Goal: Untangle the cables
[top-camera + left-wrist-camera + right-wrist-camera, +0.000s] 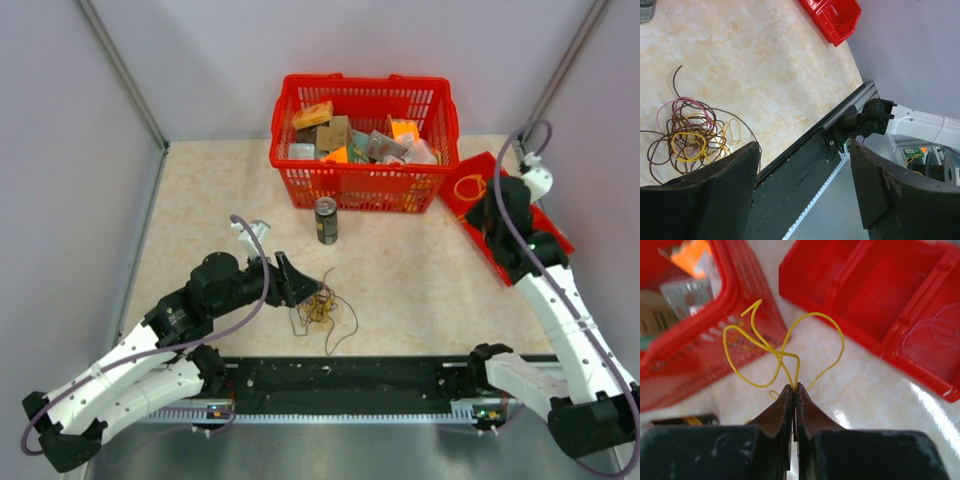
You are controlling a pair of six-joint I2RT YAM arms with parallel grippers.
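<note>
Marbled tabletop (200, 200) lay under both arms. You had the left gripper (804, 147) spread wide and empty. The tangle of cables (690, 137) lay on the tabletop just outside one finger (715, 195), to the side of the gap and not within it, so the next approach called for a sideways shift toward it. You had the right gripper (795, 387) pinched fully closed on one yellow cable (781, 354), whose loops stood ahead of its tips, near the red tray (880, 295). That gripper was well apart from the tangle; the left arm was the nearer.
</note>
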